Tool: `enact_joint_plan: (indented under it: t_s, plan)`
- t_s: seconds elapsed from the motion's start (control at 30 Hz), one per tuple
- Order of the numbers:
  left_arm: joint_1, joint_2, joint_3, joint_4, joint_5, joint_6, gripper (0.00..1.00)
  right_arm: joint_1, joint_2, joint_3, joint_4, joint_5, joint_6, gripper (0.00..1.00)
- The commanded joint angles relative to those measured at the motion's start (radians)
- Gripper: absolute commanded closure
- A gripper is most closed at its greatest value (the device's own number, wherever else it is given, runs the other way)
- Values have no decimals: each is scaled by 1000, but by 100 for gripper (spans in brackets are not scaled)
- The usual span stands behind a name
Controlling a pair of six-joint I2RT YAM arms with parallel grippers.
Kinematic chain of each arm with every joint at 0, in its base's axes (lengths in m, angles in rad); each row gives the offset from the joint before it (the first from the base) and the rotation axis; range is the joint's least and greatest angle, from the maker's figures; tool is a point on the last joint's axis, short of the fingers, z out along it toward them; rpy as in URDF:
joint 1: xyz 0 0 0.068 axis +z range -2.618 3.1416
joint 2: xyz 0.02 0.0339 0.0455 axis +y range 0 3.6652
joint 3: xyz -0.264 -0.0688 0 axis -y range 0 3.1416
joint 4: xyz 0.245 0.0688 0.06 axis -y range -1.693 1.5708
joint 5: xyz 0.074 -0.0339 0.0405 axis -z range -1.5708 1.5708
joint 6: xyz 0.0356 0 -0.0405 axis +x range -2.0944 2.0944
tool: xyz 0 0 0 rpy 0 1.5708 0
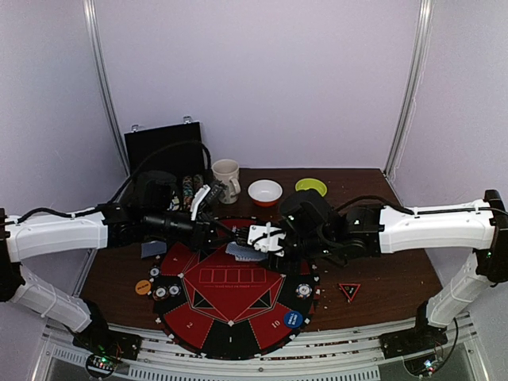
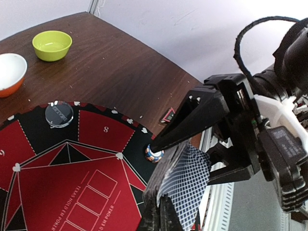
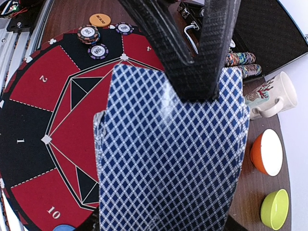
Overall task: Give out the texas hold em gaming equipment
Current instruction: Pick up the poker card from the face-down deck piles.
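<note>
So both arms meet over the middle of the round red-and-black mat [image 1: 230, 300]. The right end effector [image 1: 259, 241] is clamped on a stack of playing cards [image 3: 168, 154]. In the right wrist view one black finger [image 3: 192, 53] presses on the diamond-patterned backs and the cards bow a little under it. The stack hangs in the air above the mat, not resting on it.

The left end effector [image 2: 156, 217] is clenched shut right at the near edge of those same cards. Can't honestly tell from the left wrist view whether it has one pinched or is just touching the edge.

The rest of the poker stuff:
- A few striped poker chips [image 3: 98, 50] sit on the mat's left rim, one small stack and some singles, with the orange marker disc [image 3: 99, 19] just off the mat beside them.
- Another chip [image 2: 154, 154] sits at the mat's right edge.
- The blue marker disc [image 1: 293, 319] is on the near-right rim.
- The red-black triangle marker [image 1: 349, 290] lies on the bare counter [image 1: 389, 262], to the right of the mat and apart from it.
- One loose card [image 1: 153, 248] lies flat by the mat's left edge, under the left arm.

At the back there's an open black case [image 1: 167, 147] with rows of chips, then a mug [image 1: 227, 179], an orange-and-white bowl [image 1: 265, 191] and a green bowl [image 1: 310, 187] in a row.
</note>
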Motion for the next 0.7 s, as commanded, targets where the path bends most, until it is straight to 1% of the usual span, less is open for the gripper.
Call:
enact_joint_plan:
  t_s: [0.0,0.2,0.53,0.67]
  plan:
    - [6,2,41,22,48,12,100,2,-13,14,4,21,-6,46]
    - [19,-71,11,24,10,9,100,-7,-29,-14,5,39,-4,46]
    - [62,-134,-35,87,67,-31,100,-35,-54,-44,16,38,2,46]
    - [117,-165,-42,89,100,-61,100,-53,-72,-56,14,43,3,46]
